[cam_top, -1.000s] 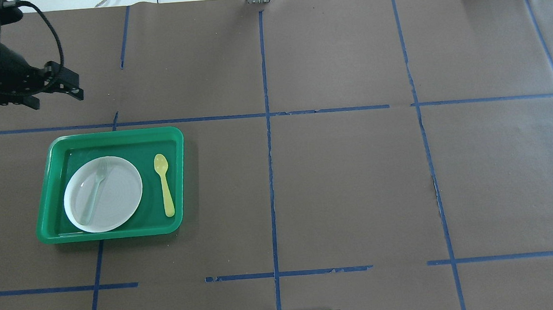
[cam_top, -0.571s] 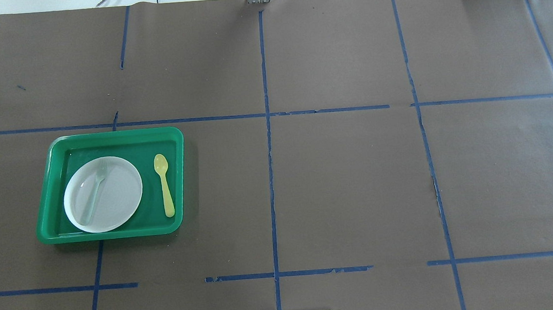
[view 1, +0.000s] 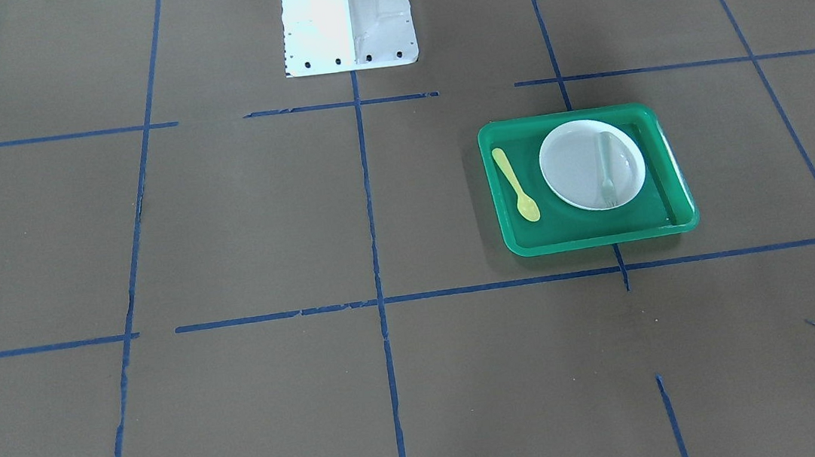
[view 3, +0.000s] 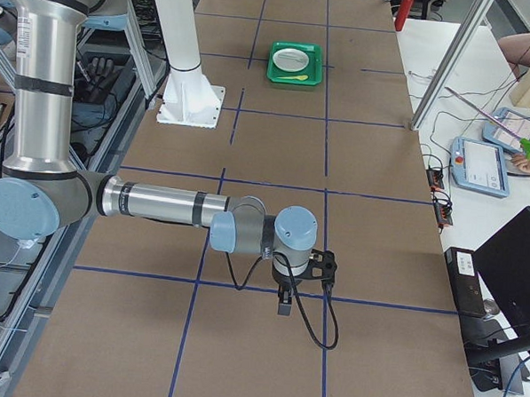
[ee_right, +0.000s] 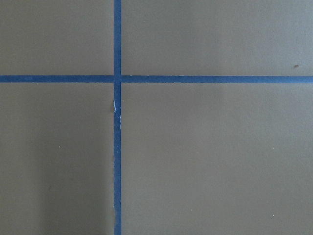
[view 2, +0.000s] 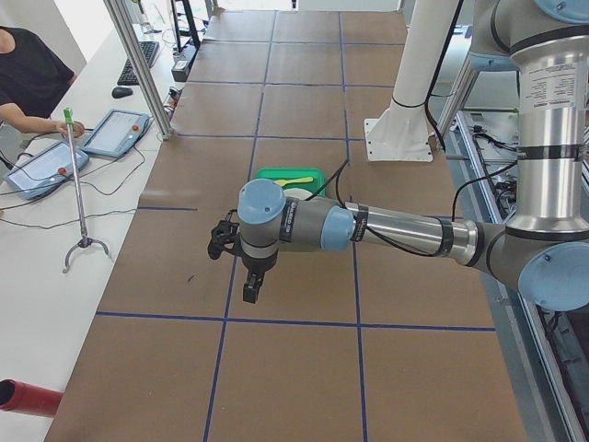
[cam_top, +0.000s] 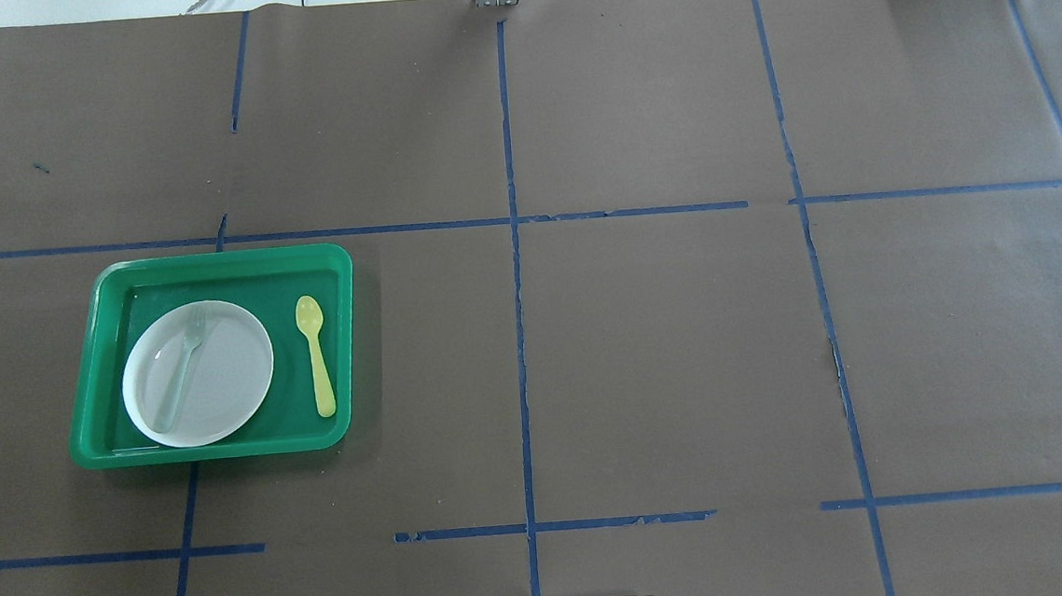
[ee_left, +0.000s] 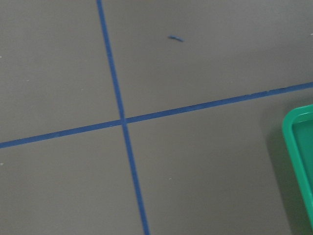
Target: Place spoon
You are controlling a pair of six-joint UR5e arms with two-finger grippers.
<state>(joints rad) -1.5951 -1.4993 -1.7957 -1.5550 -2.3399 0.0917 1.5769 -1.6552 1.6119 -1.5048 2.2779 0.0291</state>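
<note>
A small yellow plastic spoon (cam_top: 314, 355) is seen left of centre in the overhead view, lying flat on the floor of a green tray (cam_top: 211, 261). It is made up of a slim handle and an oval bowl, and its colour is a pale, slightly translucent yellow. It is placed in the right part of the tray, just beside a white plate (cam_top: 229, 385) but apart from it, with green floor showing between them. The plate is wider than the spoon is long.

The spoon's long axis runs almost straight up and down the overhead frame. The bowl is pointed toward the top of the frame and the handle end toward the bottom, leaning slightly right. In the front-facing view the spoon (view 1: 516, 184) is found at the tray's left side, with the bowl at the lower right and the handle end at the upper left.

A pale grey-green fork (cam_top: 182, 364) is laid across the plate, tines toward the top of the overhead frame.

The left gripper (view 2: 232, 267) is shown only in the left side view, held above the brown table cover well away from the tray; whether it is released or clenched cannot be told. The right gripper (view 3: 305, 285) is shown only in the right side view, low over a blue tape line (view 3: 375, 304) far from the tray, and its state cannot be told either
</note>
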